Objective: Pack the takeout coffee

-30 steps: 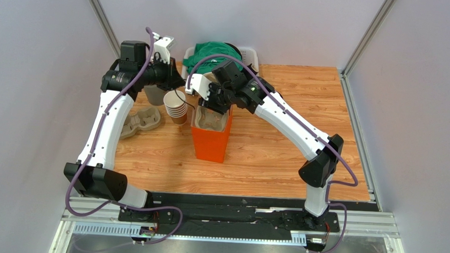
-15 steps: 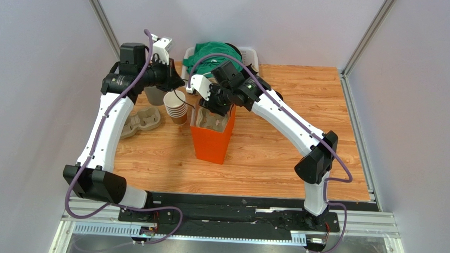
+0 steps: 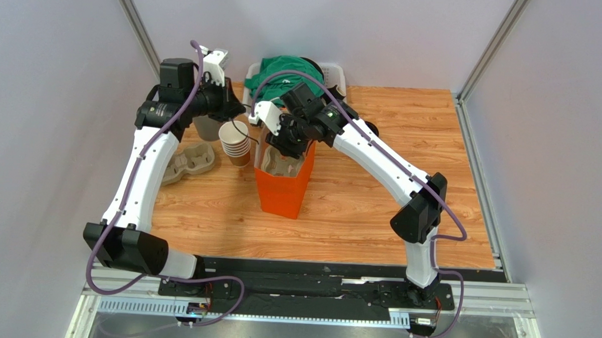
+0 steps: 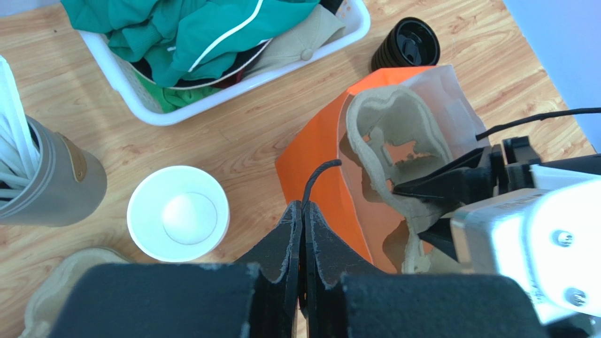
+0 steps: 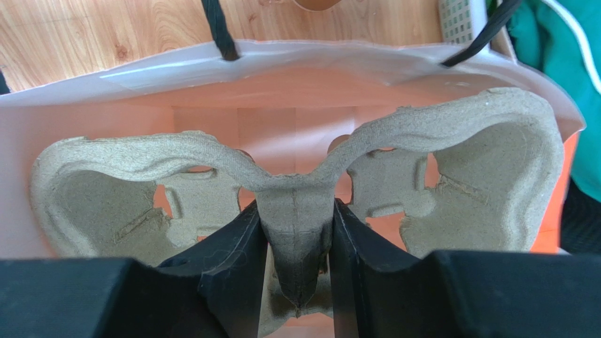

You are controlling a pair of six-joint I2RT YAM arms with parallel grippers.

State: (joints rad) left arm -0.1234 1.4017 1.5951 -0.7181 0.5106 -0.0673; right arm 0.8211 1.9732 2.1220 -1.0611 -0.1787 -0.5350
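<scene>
The left gripper (image 4: 303,215) has its fingers pressed together on the bag's thin black handle (image 4: 317,174), which curls up right off its tips. The orange bag (image 4: 317,151) stands open just ahead of that gripper, and a stack of cups (image 4: 178,220) sits near it on the other side. The right gripper (image 5: 296,239) is down in the bag's mouth, clamped on the middle ridge of a pulp carrier (image 5: 437,141). From where I stand, I cannot tell where the coffee is.
</scene>
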